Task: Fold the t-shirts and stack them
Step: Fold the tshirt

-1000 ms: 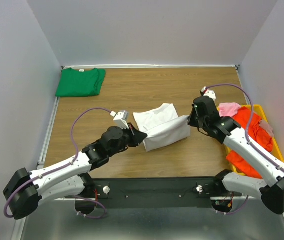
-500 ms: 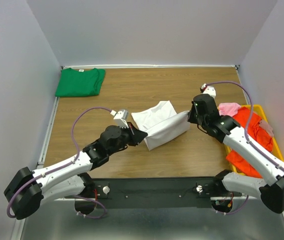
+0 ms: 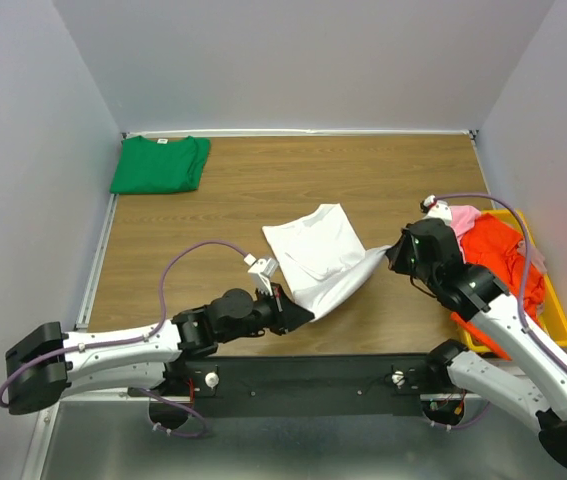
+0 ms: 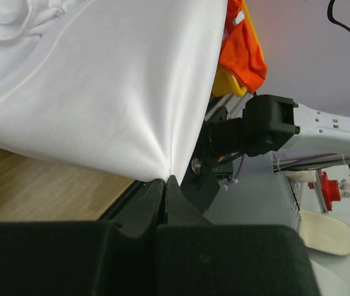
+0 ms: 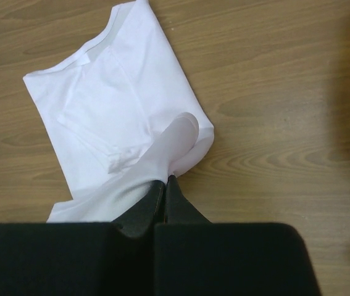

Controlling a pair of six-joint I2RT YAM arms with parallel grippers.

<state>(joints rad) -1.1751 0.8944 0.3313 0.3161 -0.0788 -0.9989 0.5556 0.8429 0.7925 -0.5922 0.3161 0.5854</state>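
A white t-shirt (image 3: pixel 318 250) lies partly on the table's middle, its near edge lifted and stretched between both grippers. My left gripper (image 3: pixel 298 312) is shut on the shirt's near-left corner (image 4: pixel 162 166). On the right, my right gripper (image 3: pixel 391 252) is shut on the opposite corner (image 5: pixel 173 148). In the right wrist view the shirt's neckline (image 5: pixel 100 40) rests flat on the wood. A folded green t-shirt (image 3: pixel 160 163) sits at the far left corner. Orange-red (image 3: pixel 493 255) and pink (image 3: pixel 458 215) t-shirts fill the bin at right.
A yellow bin (image 3: pixel 555 315) stands at the table's right edge, beside my right arm. Grey walls close in the far, left and right sides. A black rail (image 3: pixel 313 375) runs along the near edge between the arm bases.
Both grippers have drawn back toward the near edge with the white shirt's corners, the left one lower and further right. The shirt's near part now hangs stretched above the table.
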